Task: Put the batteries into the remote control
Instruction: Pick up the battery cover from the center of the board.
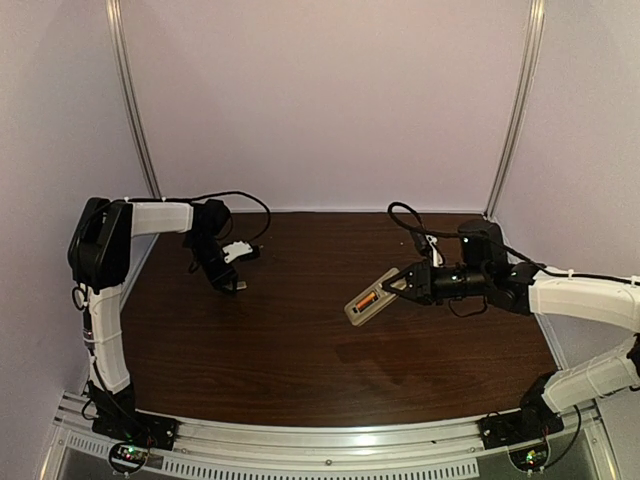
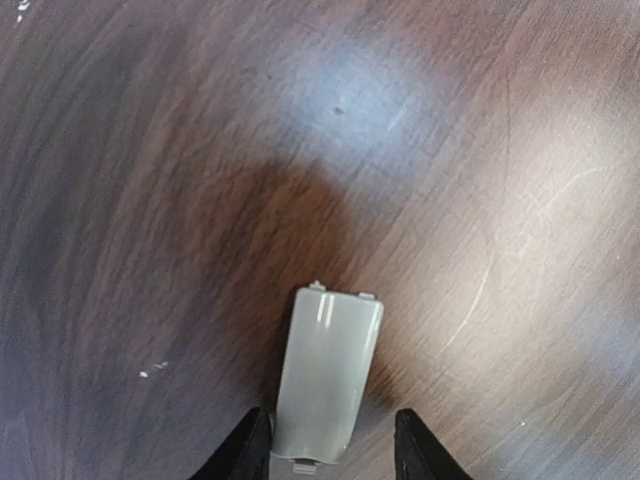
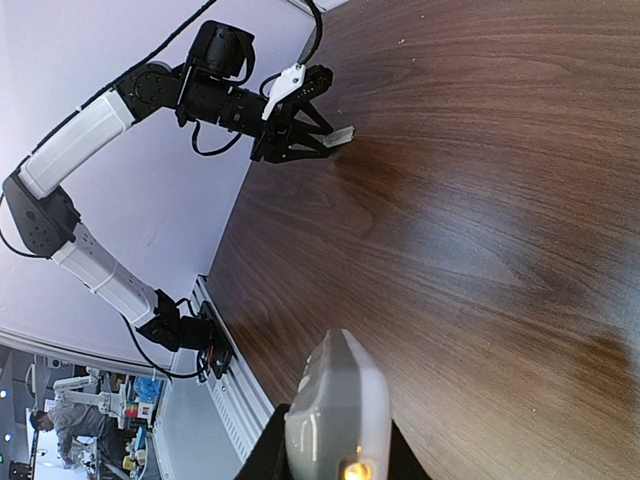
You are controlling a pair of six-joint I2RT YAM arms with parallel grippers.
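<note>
Two arms reach over a dark brown wood-grain surface (image 1: 300, 350) in the top view. The right pincer (image 1: 392, 287) is closed on one end of the remote control (image 1: 355, 308), a slim grey-beige bar that is held tilted above the surface. One small orange battery (image 1: 367, 298) sits in the open hollow of its back. Well to the left of the remote control, and a little farther back, the left pincer (image 1: 232, 283) points down at the surface.

The left wrist view shows a thing that is too small to read from above: a thin grey-beige plastic cover (image 2: 328, 375), rectangular with rounded corners and small tabs on both short ends. It is smooth and a little glossy. It lies between the two black fingers (image 2: 250, 455). The jaws are partly apart. One finger is at the cover's edge and the other is clear of it, so the cover is not clamped.

The right wrist view shows the remote control close, as a rounded, pale, shiny shape between the dark fingers. The orange battery glows at its near end. Far beyond the remote control, the left arm (image 3: 80, 140) holds its pincer low, with the cover at the fingertips.
</note>
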